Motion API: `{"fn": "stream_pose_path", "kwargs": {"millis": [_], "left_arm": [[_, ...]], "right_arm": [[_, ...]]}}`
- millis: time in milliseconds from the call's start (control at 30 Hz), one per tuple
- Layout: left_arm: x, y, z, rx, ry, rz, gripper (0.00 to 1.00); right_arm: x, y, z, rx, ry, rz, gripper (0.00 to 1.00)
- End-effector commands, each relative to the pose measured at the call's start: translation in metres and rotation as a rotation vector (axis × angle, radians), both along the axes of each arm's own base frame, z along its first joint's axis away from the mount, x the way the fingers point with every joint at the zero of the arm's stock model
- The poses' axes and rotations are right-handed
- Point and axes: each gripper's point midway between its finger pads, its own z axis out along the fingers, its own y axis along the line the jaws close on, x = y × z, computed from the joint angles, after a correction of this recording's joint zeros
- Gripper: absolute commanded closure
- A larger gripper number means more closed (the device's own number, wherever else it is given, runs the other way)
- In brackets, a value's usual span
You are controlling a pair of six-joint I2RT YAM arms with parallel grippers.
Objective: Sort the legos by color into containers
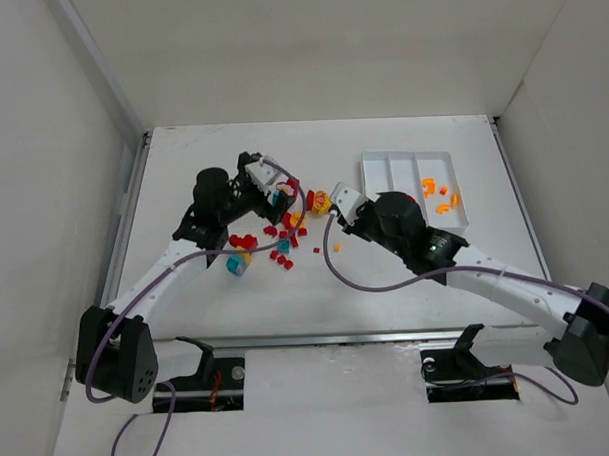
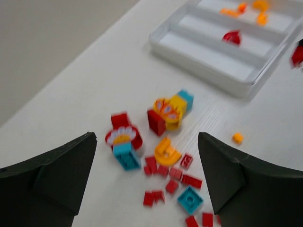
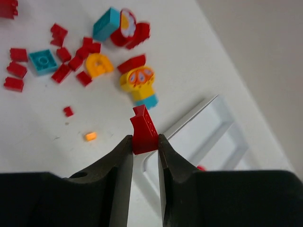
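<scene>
Loose legos (image 1: 280, 234), mostly red with some teal and orange-yellow, lie scattered mid-table. My left gripper (image 1: 273, 184) hovers over them, open and empty; between its fingers (image 2: 147, 137) I see small red bricks (image 2: 165, 172), an orange curved piece (image 2: 167, 151) and a teal square (image 2: 190, 200). Just right of the pile, my right gripper (image 1: 339, 202) is shut on a red brick (image 3: 144, 130), held above the table near the corner of the white tray (image 3: 189, 118). The tray (image 1: 364, 171) has three containers: the left one bare, a red piece (image 1: 426, 184) in the middle, orange pieces (image 1: 446, 198) in the right.
Two stacked figures of mixed colours (image 2: 170, 111) (image 2: 124, 139) stand in the pile. A single tiny orange piece (image 3: 90, 136) lies apart, and a teal-yellow stack (image 1: 238, 263) sits at the pile's near left. White walls enclose the table; purple cables trail along both arms.
</scene>
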Motion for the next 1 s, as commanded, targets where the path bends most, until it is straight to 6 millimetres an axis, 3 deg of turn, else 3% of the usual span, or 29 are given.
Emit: {"fn": "stream_pose_path", "kwargs": {"millis": [0, 67, 167, 267, 367, 400, 500, 533, 567, 633, 667, 700, 767, 800, 900, 967], "left_arm": [[-0.017, -0.043, 0.062, -0.080, -0.080, -0.300, 0.15], [-0.023, -0.058, 0.086, -0.124, -0.081, -0.407, 0.15], [-0.033, -0.070, 0.107, -0.168, -0.062, -0.511, 0.14], [-0.036, -0.075, 0.108, -0.177, -0.049, -0.530, 0.14], [-0.031, -0.070, 0.091, -0.151, -0.040, -0.482, 0.14], [-0.028, -0.067, 0.081, -0.138, -0.030, -0.460, 0.14], [-0.026, -0.067, 0.062, -0.078, -0.023, -0.430, 0.15], [-0.023, -0.065, 0.052, -0.044, -0.020, -0.425, 0.15], [-0.029, -0.069, 0.041, 0.022, -0.043, -0.455, 0.15], [-0.021, -0.066, 0.027, 0.098, -0.056, -0.423, 0.15], [-0.017, -0.064, 0.020, 0.125, -0.053, -0.409, 0.15], [-0.016, -0.064, 0.010, 0.164, -0.055, -0.405, 0.15], [-0.018, -0.065, 0.007, 0.178, -0.053, -0.408, 0.15], [-0.017, -0.063, 0.002, 0.188, -0.036, -0.399, 0.15], [-0.016, -0.061, -0.001, 0.195, -0.027, -0.390, 0.15], [-0.016, -0.061, -0.001, 0.187, -0.010, -0.374, 0.15]], "right_arm": [[0.005, 0.019, 0.054, -0.063, -0.313, 0.207, 1.00], [0.003, 0.018, 0.060, -0.066, -0.334, 0.221, 1.00], [-0.001, 0.020, 0.075, -0.041, -0.364, 0.244, 1.00], [-0.004, 0.019, 0.094, 0.030, -0.368, 0.222, 1.00], [0.019, -0.011, 0.101, 0.170, -0.282, 0.022, 1.00], [0.040, -0.044, 0.104, 0.218, -0.264, -0.120, 1.00], [0.078, -0.083, 0.079, 0.338, -0.067, -0.334, 1.00], [0.089, -0.109, 0.059, 0.346, 0.038, -0.373, 1.00], [0.106, -0.113, 0.044, 0.358, 0.125, -0.389, 1.00], [0.115, -0.136, 0.008, 0.407, 0.345, -0.452, 1.00], [0.128, -0.139, 0.016, 0.429, 0.372, -0.459, 1.00], [0.139, -0.143, -0.020, 0.409, 0.487, -0.500, 1.00], [0.147, -0.153, -0.043, 0.360, 0.567, -0.565, 1.00], [0.161, -0.153, -0.051, 0.356, 0.575, -0.584, 1.00], [0.178, -0.158, -0.058, 0.347, 0.558, -0.626, 1.00], [0.187, -0.162, -0.074, 0.327, 0.572, -0.669, 1.00]]}}
